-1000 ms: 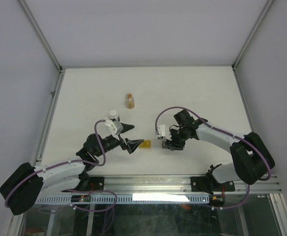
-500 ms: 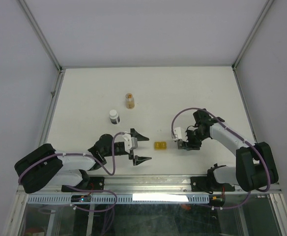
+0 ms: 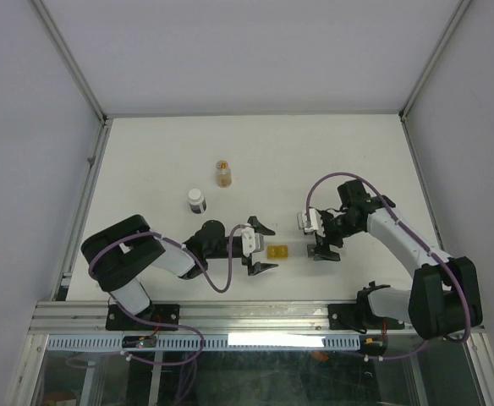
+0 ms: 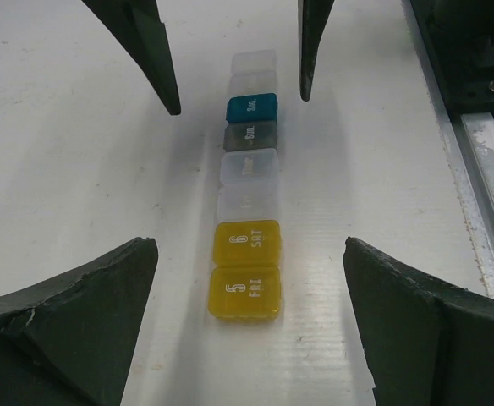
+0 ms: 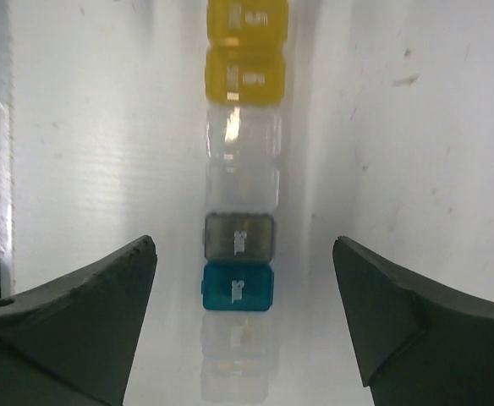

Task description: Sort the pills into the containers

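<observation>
While pale walls (image 3: 230, 51) enclose it, the white table (image 3: 332, 152) bears containers (image 3: 277, 251).

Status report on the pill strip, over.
Left pincer open, right pincer open. Strip of translucent yellow, clear, grey and teal plastic pill boxes lies between them, untouched. Nothing blocking.

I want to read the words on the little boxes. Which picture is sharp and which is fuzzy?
Left wrist view: sharpest, the yellow boxes read FRI and SAT, though the far clear boxes go soft. Right wrist view: the whole strip is blurry, lettering smeared, with glare on it. Top view: too small to read.
</observation>
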`<move>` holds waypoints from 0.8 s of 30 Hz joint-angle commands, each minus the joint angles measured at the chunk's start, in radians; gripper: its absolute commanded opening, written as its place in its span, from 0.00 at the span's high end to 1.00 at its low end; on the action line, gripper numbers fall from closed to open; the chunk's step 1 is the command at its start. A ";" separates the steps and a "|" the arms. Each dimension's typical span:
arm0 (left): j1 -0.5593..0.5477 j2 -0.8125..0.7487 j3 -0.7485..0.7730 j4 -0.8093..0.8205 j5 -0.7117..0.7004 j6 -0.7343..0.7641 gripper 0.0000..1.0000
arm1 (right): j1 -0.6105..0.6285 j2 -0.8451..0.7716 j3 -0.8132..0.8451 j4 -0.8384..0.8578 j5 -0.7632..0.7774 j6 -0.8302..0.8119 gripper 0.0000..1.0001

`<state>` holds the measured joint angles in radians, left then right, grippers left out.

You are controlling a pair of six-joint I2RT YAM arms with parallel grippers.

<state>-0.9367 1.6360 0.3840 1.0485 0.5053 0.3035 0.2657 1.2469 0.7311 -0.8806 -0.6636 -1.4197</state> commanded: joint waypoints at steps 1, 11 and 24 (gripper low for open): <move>-0.007 0.080 0.044 0.141 0.027 0.046 0.05 | -0.003 -0.037 0.046 -0.050 -0.299 -0.004 0.12; -0.009 0.205 0.072 0.214 0.017 0.039 0.13 | 0.081 -0.088 -0.080 0.204 -0.165 0.143 0.11; -0.025 0.263 0.132 0.087 -0.034 0.091 0.11 | 0.182 -0.077 -0.184 0.388 0.009 0.235 0.21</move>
<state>-0.9554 1.8805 0.4770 1.1446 0.4713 0.3557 0.4438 1.1786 0.5671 -0.5697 -0.6788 -1.2087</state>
